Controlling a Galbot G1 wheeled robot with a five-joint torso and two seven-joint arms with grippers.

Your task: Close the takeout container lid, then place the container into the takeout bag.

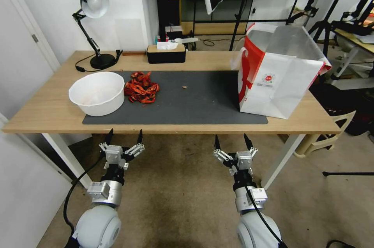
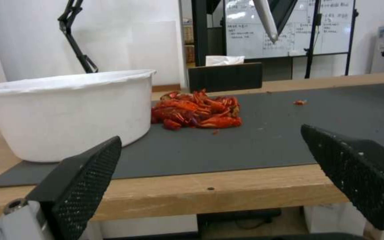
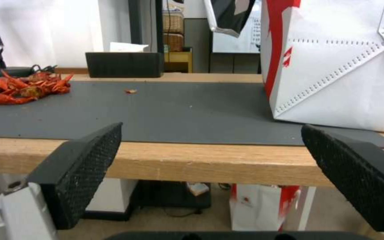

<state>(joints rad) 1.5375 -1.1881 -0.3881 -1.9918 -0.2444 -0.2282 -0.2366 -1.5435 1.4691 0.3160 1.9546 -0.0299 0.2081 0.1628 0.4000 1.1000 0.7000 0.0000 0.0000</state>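
Note:
The takeout bag [image 1: 280, 80], white paper with red side panels and a small red logo, stands open at the right end of the table; its side is close by in the right wrist view [image 3: 343, 66]. The takeout container is the white round bowl on the mat; its lid is out of view. My left gripper [image 1: 125, 133] hangs open in front of the table's front edge, below the white bowl, with nothing between its fingers [image 2: 85, 180]. My right gripper [image 1: 231, 138] hangs open the same way, left of the bag, also holding nothing [image 3: 212, 128].
A dark grey mat [image 1: 194, 100] covers the wooden table [image 1: 46, 111]. On it sit a white round bowl [image 1: 97, 92] and a pile of red crayfish [image 1: 141, 87]. A black tissue box [image 1: 166, 54] and a desk lamp [image 1: 93, 6] stand at the back.

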